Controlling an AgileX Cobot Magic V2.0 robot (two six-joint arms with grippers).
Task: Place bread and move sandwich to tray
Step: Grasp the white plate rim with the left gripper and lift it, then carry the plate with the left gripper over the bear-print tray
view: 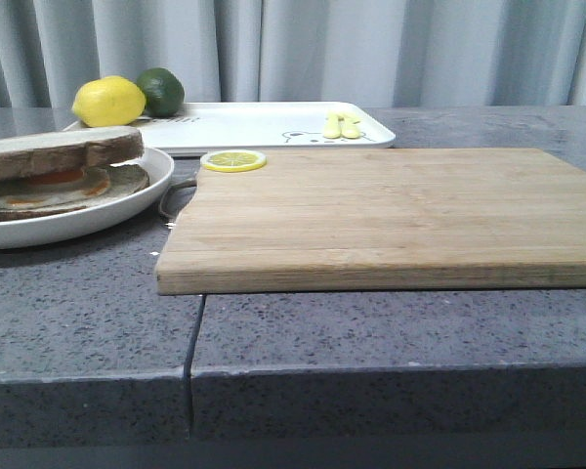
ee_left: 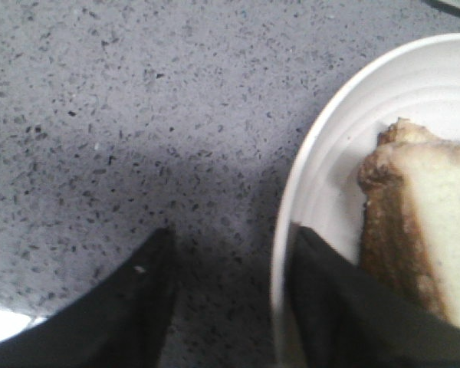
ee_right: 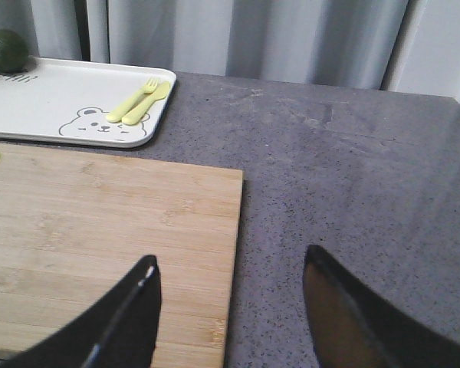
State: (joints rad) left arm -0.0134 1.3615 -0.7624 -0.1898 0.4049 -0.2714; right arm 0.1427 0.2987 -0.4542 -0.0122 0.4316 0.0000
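The sandwich (view: 54,181) lies on a round white plate (view: 127,210) at the left of the front view. The thick bread slice (view: 63,149) sits on top, with fried egg showing under it. The white tray (view: 254,127) lies behind, at the back. No gripper shows in the front view. In the left wrist view my left gripper (ee_left: 231,234) is open. The plate's rim (ee_left: 322,169) lies between its fingers, and the bread's crust (ee_left: 391,230) is beside one finger. My right gripper (ee_right: 231,257) is open and empty over the cutting board's right edge.
A wooden cutting board (view: 391,210) fills the middle of the grey stone table. A lemon slice (view: 233,160) lies at its back left corner. A lemon (view: 108,102) and a lime (view: 161,91) sit at the tray's left end. A yellow fork and spoon (view: 342,125) lie on the tray.
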